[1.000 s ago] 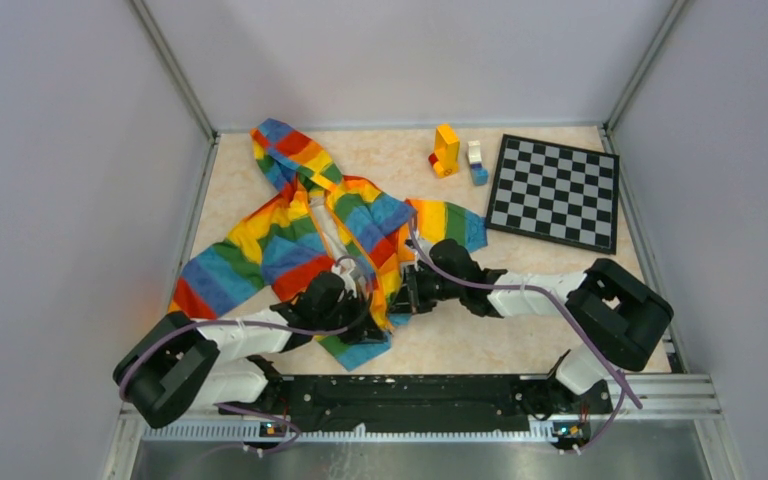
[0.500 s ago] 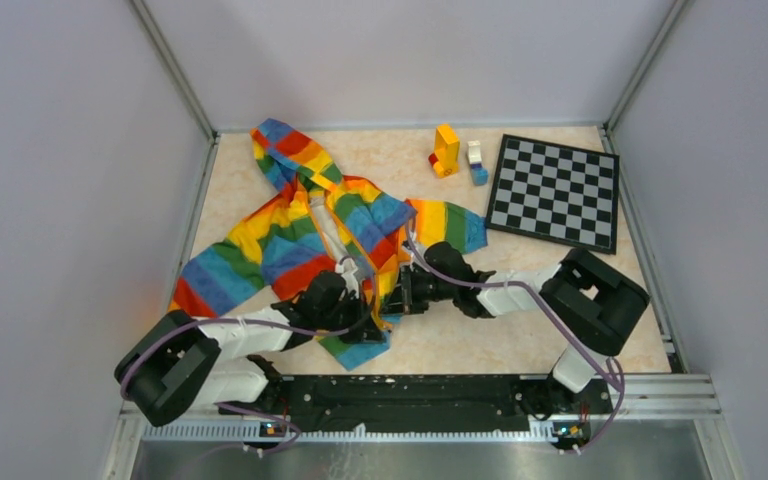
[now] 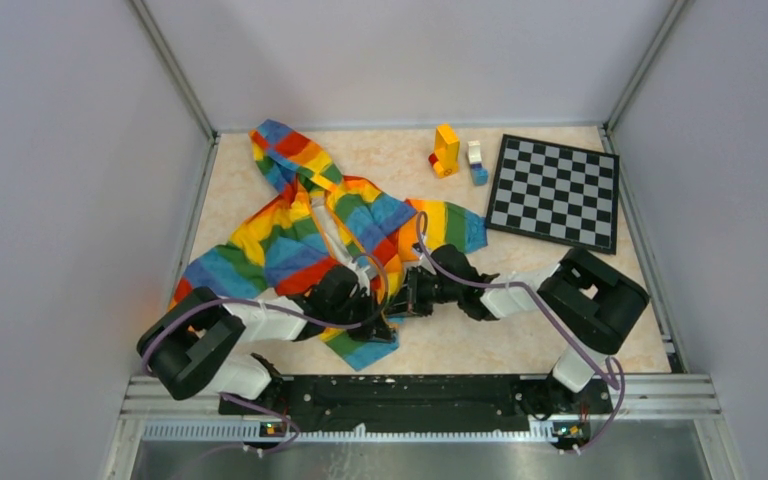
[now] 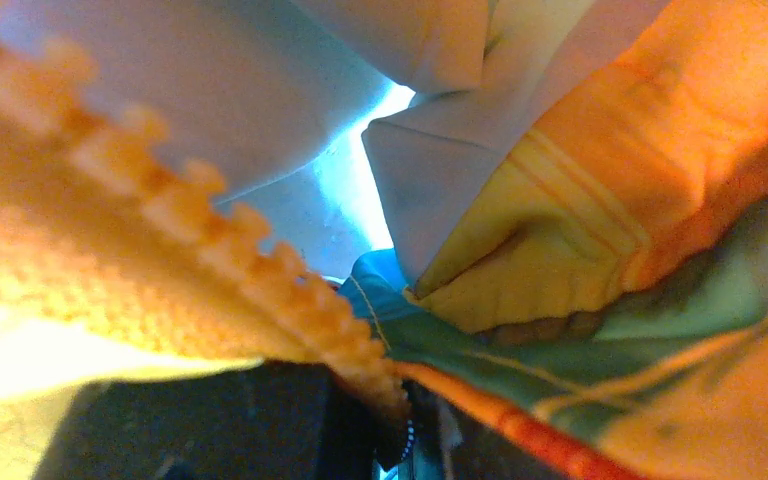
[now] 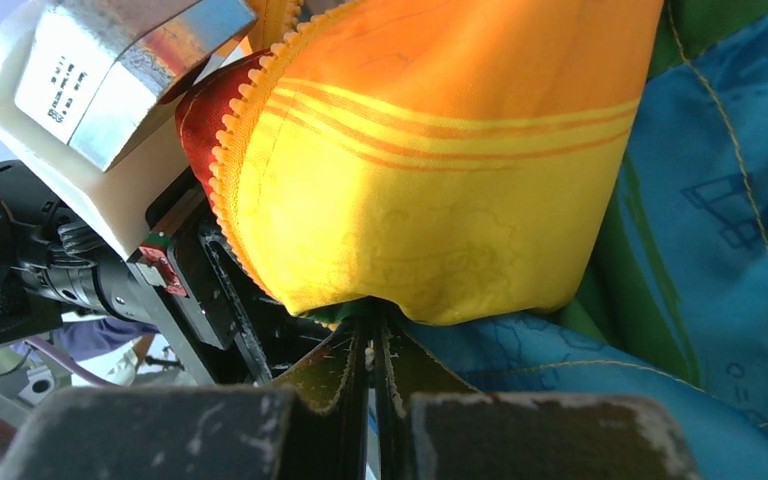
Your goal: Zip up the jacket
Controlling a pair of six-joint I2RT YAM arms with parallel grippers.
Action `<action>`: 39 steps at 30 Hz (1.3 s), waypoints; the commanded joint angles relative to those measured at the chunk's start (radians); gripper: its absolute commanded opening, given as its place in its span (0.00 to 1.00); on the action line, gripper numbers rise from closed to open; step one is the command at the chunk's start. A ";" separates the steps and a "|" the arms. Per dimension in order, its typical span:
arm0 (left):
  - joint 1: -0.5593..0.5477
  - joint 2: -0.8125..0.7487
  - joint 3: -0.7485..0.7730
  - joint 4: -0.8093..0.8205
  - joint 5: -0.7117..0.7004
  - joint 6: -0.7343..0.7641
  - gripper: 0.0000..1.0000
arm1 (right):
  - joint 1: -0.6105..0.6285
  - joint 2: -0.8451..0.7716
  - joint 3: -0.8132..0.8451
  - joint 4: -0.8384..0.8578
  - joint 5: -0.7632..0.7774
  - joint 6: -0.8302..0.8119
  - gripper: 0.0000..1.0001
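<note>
Your left elbow (image 3: 196, 350) swung right; left gripper (image 3: 374, 318) pinches the jacket (image 3: 290, 240) at its zipper, right gripper (image 3: 401, 300) pinches the near hem beside it.

The beige mottled tabletop (image 3: 440, 350) is enclosed on three sides by plain pale grey walls (image 3: 400, 60), joined at the far corners by metal posts (image 3: 172, 68). A black rail (image 3: 410, 395) is fixed along the near edge. Everything is evenly lit.

Blurred zipper teeth (image 4: 252, 262) on jacket (image 4: 570, 230)

Overhead view; two wrist close-ups sharing the jacket (image 3: 290, 240)
</note>
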 commanded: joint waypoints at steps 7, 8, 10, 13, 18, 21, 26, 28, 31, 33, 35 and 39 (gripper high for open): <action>-0.038 0.169 0.046 0.135 0.048 0.017 0.00 | -0.004 -0.046 0.073 -0.166 0.000 -0.114 0.00; -0.038 0.177 0.053 0.133 0.049 0.016 0.00 | -0.007 -0.050 0.072 -0.178 0.003 -0.121 0.00; -0.039 0.190 0.066 0.116 0.050 0.015 0.00 | -0.011 -0.064 0.073 -0.216 0.025 -0.137 0.01; -0.039 0.212 0.082 0.094 0.052 0.011 0.00 | -0.014 -0.079 0.096 -0.323 0.058 -0.187 0.09; -0.039 0.235 0.089 0.083 0.054 -0.004 0.00 | -0.030 -0.149 0.132 -0.472 0.108 -0.265 0.25; -0.038 0.240 0.088 0.083 0.053 -0.010 0.00 | -0.054 -0.201 0.147 -0.559 0.118 -0.298 0.33; -0.039 0.250 0.092 0.084 0.055 -0.008 0.00 | -0.072 -0.278 0.187 -0.706 0.168 -0.371 0.45; -0.039 0.249 0.090 0.087 0.056 -0.010 0.00 | -0.072 -0.309 0.207 -0.771 0.201 -0.408 0.48; -0.038 0.249 0.087 0.087 0.059 -0.007 0.00 | -0.056 -0.348 0.230 -0.878 0.277 -0.448 0.54; -0.038 0.245 0.082 0.093 0.062 -0.007 0.00 | -0.028 -0.369 0.211 -0.909 0.338 -0.407 0.54; -0.038 0.244 0.075 0.102 0.062 -0.011 0.00 | 0.006 -0.397 0.149 -0.852 0.354 -0.333 0.52; -0.038 0.247 0.069 0.117 0.064 -0.018 0.00 | 0.086 -0.450 0.003 -0.624 0.398 -0.165 0.43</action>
